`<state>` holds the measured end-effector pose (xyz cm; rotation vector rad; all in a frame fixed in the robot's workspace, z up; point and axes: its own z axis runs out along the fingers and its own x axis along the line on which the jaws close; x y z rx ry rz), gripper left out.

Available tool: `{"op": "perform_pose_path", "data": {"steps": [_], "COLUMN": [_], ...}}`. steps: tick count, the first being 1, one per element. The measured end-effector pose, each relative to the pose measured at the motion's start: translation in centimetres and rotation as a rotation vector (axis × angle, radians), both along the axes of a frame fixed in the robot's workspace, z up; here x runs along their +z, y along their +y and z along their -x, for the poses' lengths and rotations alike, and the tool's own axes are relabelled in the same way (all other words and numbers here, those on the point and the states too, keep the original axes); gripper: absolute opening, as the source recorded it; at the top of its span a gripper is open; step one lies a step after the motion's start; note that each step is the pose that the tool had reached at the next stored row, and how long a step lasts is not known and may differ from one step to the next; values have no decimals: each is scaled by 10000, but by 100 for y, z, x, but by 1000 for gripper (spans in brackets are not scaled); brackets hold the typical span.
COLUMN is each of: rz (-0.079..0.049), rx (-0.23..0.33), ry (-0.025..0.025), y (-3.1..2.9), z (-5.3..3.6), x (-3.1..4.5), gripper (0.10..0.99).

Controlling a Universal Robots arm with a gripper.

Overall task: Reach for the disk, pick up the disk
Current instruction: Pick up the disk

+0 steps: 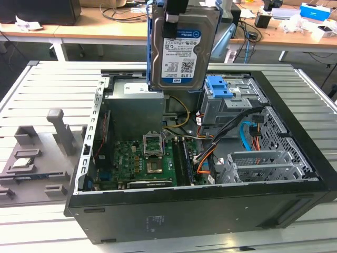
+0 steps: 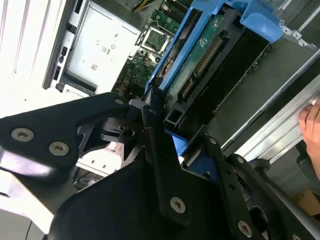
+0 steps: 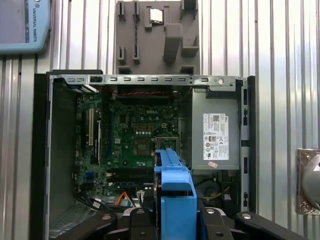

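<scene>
The gripper (image 2: 167, 131) is pinched on the disk (image 1: 181, 47), its black fingers (image 2: 160, 150) pressed against the blue rails at one end, as the second wrist view shows. In the exterior view the disk hangs upright from the gripper, label side facing the camera, well above the open computer case (image 1: 295, 158) and touching nothing below it. In the first wrist view its blue rail end (image 3: 174, 200) juts out straight ahead of the fingers, over the case interior.

By my judgement the disk is stiff, fairly heavy for its size and shock-sensitive; its metal faces look slick, so the plastic rails along the sides are the better place to hold, and that is where the grip sits. Held at one end only, it could swing or slip if jolted.

Beneath the gripper the case lies on its side with the panel off. Inside it sit the green motherboard (image 1: 142, 161) with its empty processor socket (image 1: 152, 143), the grey power supply (image 3: 215, 132), a metal drive cage with a blue bracket (image 1: 220, 87) on top, and bundled cables (image 1: 247, 132). Beside the case, on the slatted metal table (image 1: 47, 84), a grey moulded tray (image 1: 31, 153) holds a small square chip (image 1: 22, 163). A hand (image 2: 311, 122) shows at the edge of the second wrist view, near the table rail
</scene>
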<state>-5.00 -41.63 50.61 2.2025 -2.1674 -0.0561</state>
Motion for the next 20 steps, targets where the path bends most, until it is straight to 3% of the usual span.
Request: {"op": "perform_pose_path", "data": {"steps": [8,11,20], "rz": [0,0,-1], "rx": [-1,-1,0], "ry": [0,-1,-1], "y": [-160,-260,-397], "z": [0,0,0], "x": [-3,-3,-3], "gripper": [369,369,369]}}
